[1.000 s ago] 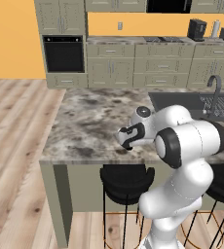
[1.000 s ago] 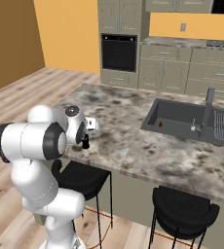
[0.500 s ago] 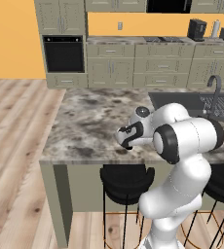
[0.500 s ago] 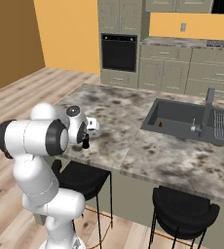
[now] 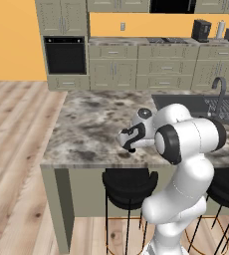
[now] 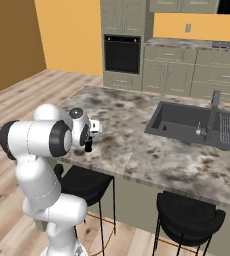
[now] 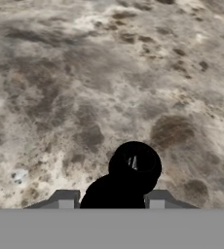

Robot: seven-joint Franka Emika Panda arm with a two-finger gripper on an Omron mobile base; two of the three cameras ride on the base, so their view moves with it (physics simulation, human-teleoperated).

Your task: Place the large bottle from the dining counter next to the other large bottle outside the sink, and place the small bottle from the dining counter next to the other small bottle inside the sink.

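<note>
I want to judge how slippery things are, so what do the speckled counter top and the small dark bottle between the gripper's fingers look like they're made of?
The long grey-brown speckled dining counter looks like polished marble or granite: mottled veining, smooth flat surface. The small, nearly black bottle between the fingers of the gripper looks like smooth dark glass or plastic: a faint pale glint shows on its round top, but the rendering leaves it open which.

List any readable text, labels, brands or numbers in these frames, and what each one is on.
None readable.
Small dark bottle between the gripper fingers: no label shows.
Oven: no lettering or digits to be made out.
Countertop appliances on the back counter: too small to tell any brand.
Dining counter and sink: no marks.
</note>
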